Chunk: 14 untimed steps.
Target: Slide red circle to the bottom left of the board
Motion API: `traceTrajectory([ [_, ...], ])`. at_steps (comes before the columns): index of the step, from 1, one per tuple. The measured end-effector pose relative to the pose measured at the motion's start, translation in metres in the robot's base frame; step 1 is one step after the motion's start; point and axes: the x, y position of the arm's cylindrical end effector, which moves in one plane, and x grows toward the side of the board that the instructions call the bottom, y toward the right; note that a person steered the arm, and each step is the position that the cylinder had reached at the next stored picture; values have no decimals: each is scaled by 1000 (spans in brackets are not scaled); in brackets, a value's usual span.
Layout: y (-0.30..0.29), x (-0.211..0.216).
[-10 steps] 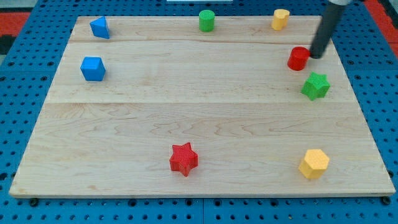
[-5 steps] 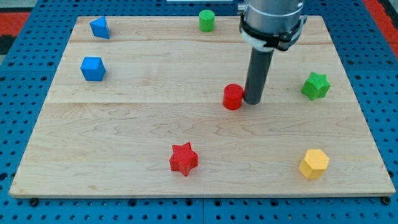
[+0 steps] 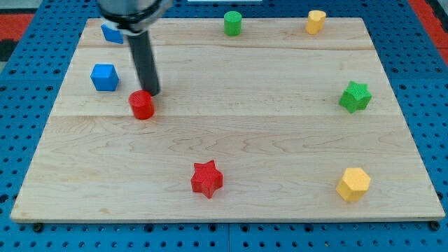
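The red circle [image 3: 141,105] lies on the wooden board [image 3: 224,140] at the view's left, a little above mid height. My tip [image 3: 152,93] is just above and to the right of it, touching or nearly touching its upper right edge. The dark rod rises from there to the view's top left and partly hides a blue block [image 3: 110,32].
A blue cube [image 3: 104,77] sits left of the red circle. A red star [image 3: 206,178] lies at bottom centre. A green cylinder [image 3: 232,23] and a yellow block [image 3: 316,22] sit along the top. A green star [image 3: 355,96] and a yellow hexagon [image 3: 353,185] are at the right.
The red circle has slid from the board's upper right across to the left, with my tip following behind it. The other blocks have not moved.
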Motion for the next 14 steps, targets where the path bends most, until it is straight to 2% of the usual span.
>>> traceTrajectory([
  [1, -63, 4],
  [3, -102, 11],
  [5, -89, 21],
  [7, 18, 0],
  [8, 46, 5],
  [9, 0, 45],
  [10, -47, 61],
  [12, -47, 94],
  [13, -57, 70],
  [14, -68, 95],
])
